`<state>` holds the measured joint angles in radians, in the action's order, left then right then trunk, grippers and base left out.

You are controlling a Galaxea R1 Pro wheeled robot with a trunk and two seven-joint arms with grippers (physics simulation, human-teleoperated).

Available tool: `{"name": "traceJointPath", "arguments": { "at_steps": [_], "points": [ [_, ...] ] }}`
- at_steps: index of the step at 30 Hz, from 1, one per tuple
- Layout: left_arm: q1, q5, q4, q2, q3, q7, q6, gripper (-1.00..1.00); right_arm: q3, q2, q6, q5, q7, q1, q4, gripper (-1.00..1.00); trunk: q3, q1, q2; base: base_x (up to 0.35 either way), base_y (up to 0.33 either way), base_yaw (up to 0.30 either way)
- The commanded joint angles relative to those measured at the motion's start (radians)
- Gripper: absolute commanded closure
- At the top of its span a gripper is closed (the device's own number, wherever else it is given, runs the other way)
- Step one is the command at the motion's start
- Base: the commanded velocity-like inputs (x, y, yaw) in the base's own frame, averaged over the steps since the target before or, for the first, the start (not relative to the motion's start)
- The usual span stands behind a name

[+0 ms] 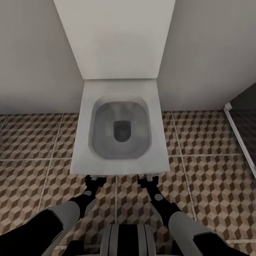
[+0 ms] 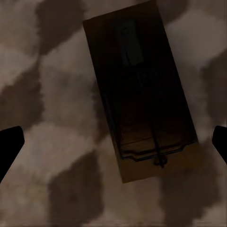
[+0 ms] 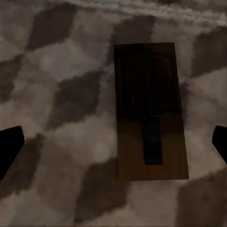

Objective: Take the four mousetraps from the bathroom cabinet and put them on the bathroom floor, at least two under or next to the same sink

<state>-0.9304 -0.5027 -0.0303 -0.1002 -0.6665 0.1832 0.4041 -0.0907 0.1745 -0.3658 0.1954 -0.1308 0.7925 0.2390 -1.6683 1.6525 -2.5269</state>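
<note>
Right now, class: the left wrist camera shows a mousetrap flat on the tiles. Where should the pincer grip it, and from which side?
Probably from straight above, closing across the two long edges of the mousetrap. The board lies flat on the bathroom floor, so only its narrow width suits the open left pincer; keep clear of the wire parts on top.

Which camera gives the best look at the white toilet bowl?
The head view: the white rectangular ceramic toilet bowl sits centred, seen from above, lid raised against the wall. Each wrist view instead shows a flat brown wooden mousetrap lying on the cube-patterned tiled floor.
</note>
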Motion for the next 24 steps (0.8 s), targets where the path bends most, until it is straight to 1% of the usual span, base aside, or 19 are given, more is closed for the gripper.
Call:
{"name": "traceJointPath", "arguments": {
  "at_steps": [1, 7, 24],
  "points": [
    [-0.001, -0.005, -0.003, -0.001, -0.008, 0.003, 0.005, -1.0, -0.004, 0.0, -0.001, 0.009, -0.01, 0.001, -0.001, -1.0, 0.0, 0.0, 0.0, -0.124, 0.0, 0.0],
    [-0.001, -0.005, -0.003, -0.001, -0.008, 0.003, 0.004, -1.0, -0.004, 0.0, 0.0, 0.009, -0.01, 0.001, -0.001, -1.0, 0.0, 0.0, 0.0, -0.246, 0.0, 0.0],
    [-0.001, -0.005, -0.003, -0.001, -0.008, 0.003, 0.004, -1.0, -0.004, 0.0, -0.001, 0.009, -0.01, 0.001, -0.001, -1.0, 0.0, 0.0, 0.0, -0.328, 0.0, 0.0]
  ]
}}
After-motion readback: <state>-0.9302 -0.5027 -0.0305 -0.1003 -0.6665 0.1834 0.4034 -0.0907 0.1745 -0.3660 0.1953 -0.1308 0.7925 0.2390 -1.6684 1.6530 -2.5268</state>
